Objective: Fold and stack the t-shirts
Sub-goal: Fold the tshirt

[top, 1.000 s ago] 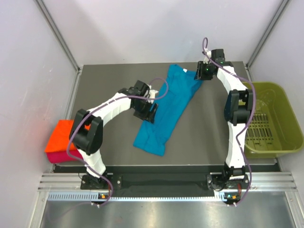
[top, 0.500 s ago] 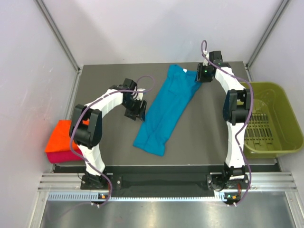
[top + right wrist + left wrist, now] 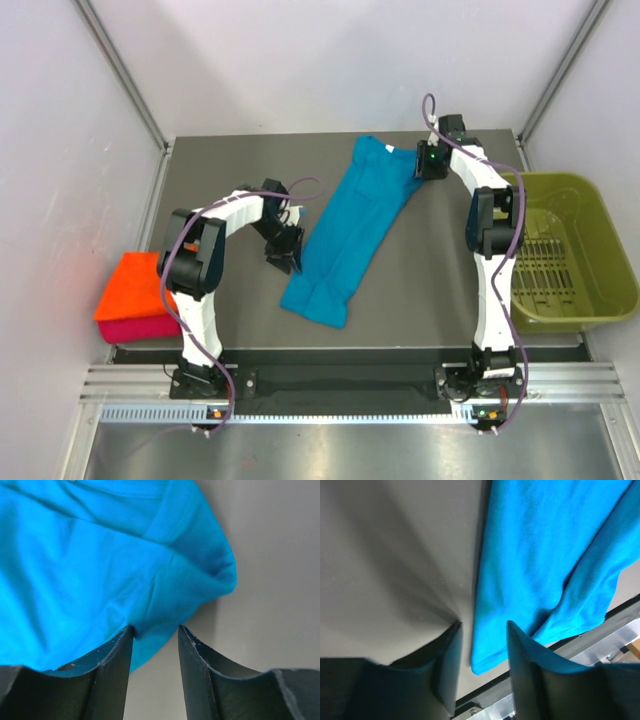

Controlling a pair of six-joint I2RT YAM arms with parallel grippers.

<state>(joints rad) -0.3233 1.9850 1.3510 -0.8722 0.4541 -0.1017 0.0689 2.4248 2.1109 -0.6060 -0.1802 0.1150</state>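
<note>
My left pincer (image 3: 283, 256) has slid off the teal shirt (image 3: 350, 225) to its 9 o'clock edge, and its jaws have narrowed.

The teal shirt lies as a long strip in the middle of the table (image 3: 225, 170), running from 1 o'clock down to 7 o'clock. My left pincer is half open and holds nothing, with the shirt's lower edge lying between its fingers (image 3: 451, 650). My right pincer (image 3: 430, 162) sits at the sleeve at 1 o'clock, also half open, bunched cloth at its tips but no clamp on it. The orange shirt (image 3: 130, 285) lies folded on the pink shirt (image 3: 135, 328) at 8 o'clock. The green basket (image 3: 600, 215) stands at 3 o'clock.
</note>
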